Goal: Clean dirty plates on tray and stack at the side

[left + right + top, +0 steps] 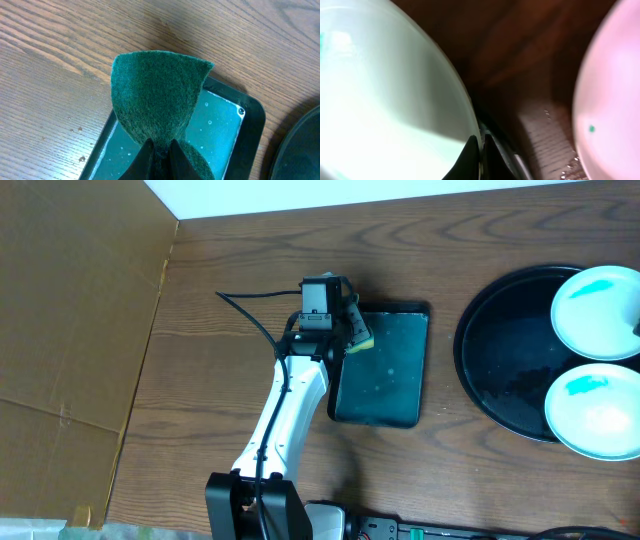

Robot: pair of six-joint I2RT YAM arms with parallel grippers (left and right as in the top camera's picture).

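Overhead: the left arm reaches across the wooden desk (250,260), and the left gripper (345,323) sits at the upper left corner of a rectangular dark tray (385,380). It is pinching a yellow-and-green sponge (359,337) that lies over that corner. Well to the right stands the round black tray (500,360), cut off by the picture's edge. 2 plates lie over its right half, the lower one reaching out past its rim. The upper plate (600,315) carries a teal smear near its top, and the lower plate (595,420) has a teal streak on its upper left part. The 2 are close together, with a narrow dark gap between them. A sheet of brown cardboard (70,330) covers the left of the desk. The right gripper cannot be made out here.

Left wrist: the left gripper (161,147) is pressed together on the sponge (157,95), whose green scouring face bulges upward. Below it is the rectangular dark tray (220,130), its floor wet and glistening.

Right wrist: the right gripper (480,145) is pressed together, with the rim of a pale-aqua plate (385,100) running down between its fingers. An other plate (615,90) stands apart on the right, blurred, with 1 small teal dot. I cannot tell which overhead plate is which.
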